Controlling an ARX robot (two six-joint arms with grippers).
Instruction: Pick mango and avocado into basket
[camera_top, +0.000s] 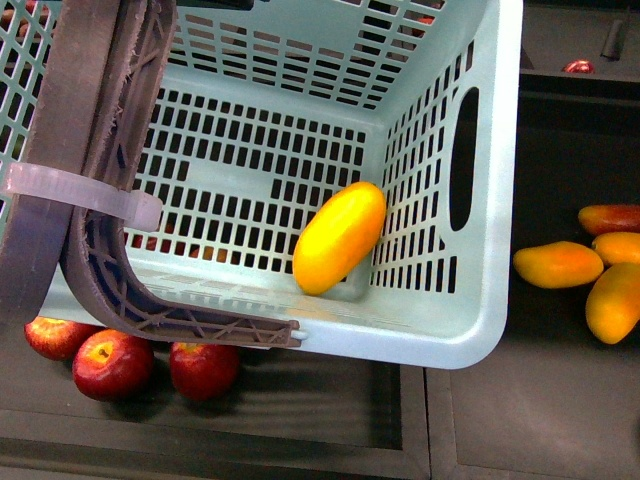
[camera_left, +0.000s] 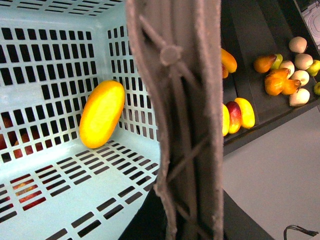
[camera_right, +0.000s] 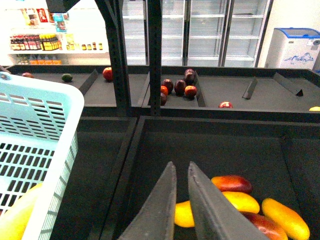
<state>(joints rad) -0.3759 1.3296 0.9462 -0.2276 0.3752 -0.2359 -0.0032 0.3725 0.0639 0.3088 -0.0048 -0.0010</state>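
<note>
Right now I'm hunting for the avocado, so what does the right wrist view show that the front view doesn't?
Only the right wrist view: the right gripper, jaws nearly together and empty; a small dark green fruit, probably the avocado, on the far shelf; dark red fruit there too; and glass-door fridges behind. Only the front view: three red apples beside the basket, and its brown-grey handle with a white zip tie. Both: the basket, the yellow mango inside it, and loose mangoes outside it.
</note>
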